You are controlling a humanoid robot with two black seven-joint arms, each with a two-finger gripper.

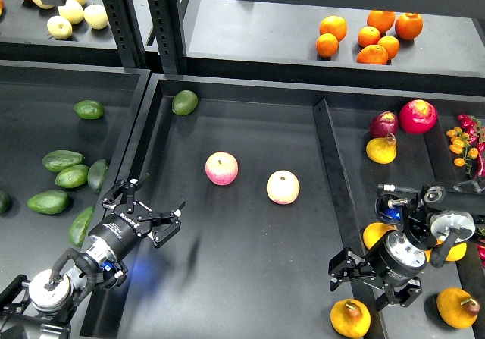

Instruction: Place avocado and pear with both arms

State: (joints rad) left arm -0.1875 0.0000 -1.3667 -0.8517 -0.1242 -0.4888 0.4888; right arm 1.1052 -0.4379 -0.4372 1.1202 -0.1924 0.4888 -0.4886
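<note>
Several dark green avocados lie in the left bin; an elongated one (81, 225) lies nearest my left gripper (151, 206). That gripper is open and empty, just right of the bin wall, over the middle tray. A golden pear (350, 318) with a short stem lies at the front right of the middle tray. My right gripper (365, 284) hovers just above it, open and holding nothing. More pears (458, 307) lie around the right arm, partly hidden by it.
Two pink-yellow apples (221, 167) (283, 186) and a rounder avocado (184, 102) lie in the middle tray (250, 278). A divider wall (333, 180) separates it from the right bin. Oranges (370, 36) sit on the back shelf. Red fruit (417, 115) and small peppers (464, 142) lie at the right.
</note>
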